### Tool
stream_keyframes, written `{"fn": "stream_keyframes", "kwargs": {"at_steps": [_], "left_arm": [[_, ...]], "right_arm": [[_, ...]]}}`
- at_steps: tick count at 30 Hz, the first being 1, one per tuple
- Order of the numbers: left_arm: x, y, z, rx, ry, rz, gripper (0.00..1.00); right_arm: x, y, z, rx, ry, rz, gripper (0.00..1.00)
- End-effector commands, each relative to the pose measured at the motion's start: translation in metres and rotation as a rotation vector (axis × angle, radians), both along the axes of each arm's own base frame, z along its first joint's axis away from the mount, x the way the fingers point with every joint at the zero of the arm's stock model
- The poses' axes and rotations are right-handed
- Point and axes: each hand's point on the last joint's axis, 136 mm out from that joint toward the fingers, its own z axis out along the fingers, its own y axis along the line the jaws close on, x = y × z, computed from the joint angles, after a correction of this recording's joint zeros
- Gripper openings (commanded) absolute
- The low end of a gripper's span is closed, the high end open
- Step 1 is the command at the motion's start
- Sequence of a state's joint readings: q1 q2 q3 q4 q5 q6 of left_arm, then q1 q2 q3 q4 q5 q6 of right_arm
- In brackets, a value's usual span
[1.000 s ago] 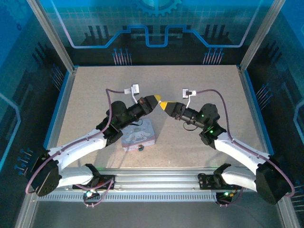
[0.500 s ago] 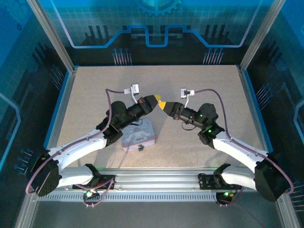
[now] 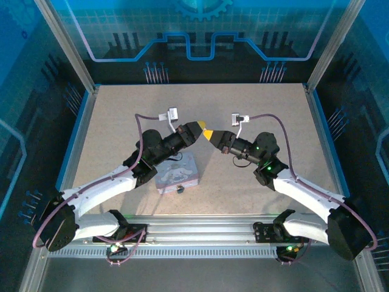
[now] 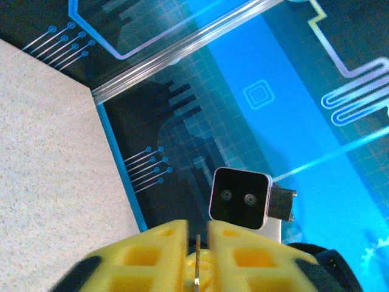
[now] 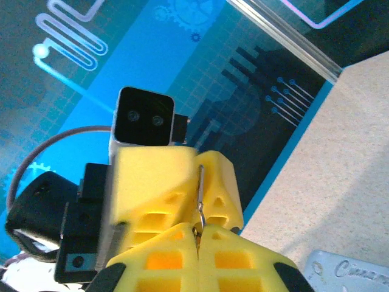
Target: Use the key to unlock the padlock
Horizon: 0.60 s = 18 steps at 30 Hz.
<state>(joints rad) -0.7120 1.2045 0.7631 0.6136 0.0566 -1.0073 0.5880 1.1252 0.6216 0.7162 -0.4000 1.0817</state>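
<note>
1. The key [image 5: 200, 185] is a thin dark sliver held in the air above the middle of the tabletop [image 3: 273, 109], where the two pincer tips meet. Its ringed end sits at the right pincer's tip, and its shaft runs up the seam between the left pincer's fingers.
2. The padlock [image 3: 180, 189] appears to be the small dark speck touching the near edge of the box [image 3: 182, 170]. It is too small to make out any detail. It lies well below and apart from the key, toward the tabletop's near edge, left of centre.
3. The right pincer [image 5: 198, 234] is closed, pinching the ringed end of the key.
4. The left pincer [image 4: 198, 234] is narrow, with the key standing in the slit between its fingers. I cannot tell whether it is actually pressing on the key.
5. Risk: if the left pincer lets go before the right one has a firm pinch, the sliver would likely drop to the tabletop, where it would be hard to pick up.
6. Risk: with so little metal to hold, either tip pulling away could twist the key in the grip, so it would meet the keyhole crooked.
7. Risk: nothing holds the padlock or the box, so a push from the key would probably slide them rather than seat it.
</note>
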Motion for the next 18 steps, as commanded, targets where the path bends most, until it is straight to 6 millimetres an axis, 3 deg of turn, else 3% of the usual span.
{"fn": "stream_keyframes", "kwargs": {"at_steps": [1,6,10,15,18], "left_arm": [[-0.006,0.003,0.007,0.035,-0.032,0.005,0.29],[-0.009,0.018,-0.001,0.151,-0.009,0.057,0.53],[-0.012,0.043,-0.015,0.329,0.042,0.132,0.72],[-0.016,0.076,-0.042,0.506,0.178,0.202,0.84],[-0.020,0.091,-0.068,0.570,0.301,0.211,0.86]], "right_arm": [[-0.002,-0.004,0.001,-0.046,-0.018,-0.029,0.00],[-0.006,-0.012,-0.015,-0.154,-0.004,-0.054,0.00],[-0.012,-0.020,-0.032,-0.248,0.012,-0.071,0.00],[-0.020,-0.034,-0.055,-0.384,0.039,-0.100,0.00],[-0.023,-0.042,-0.066,-0.453,0.047,-0.116,0.00]]}}
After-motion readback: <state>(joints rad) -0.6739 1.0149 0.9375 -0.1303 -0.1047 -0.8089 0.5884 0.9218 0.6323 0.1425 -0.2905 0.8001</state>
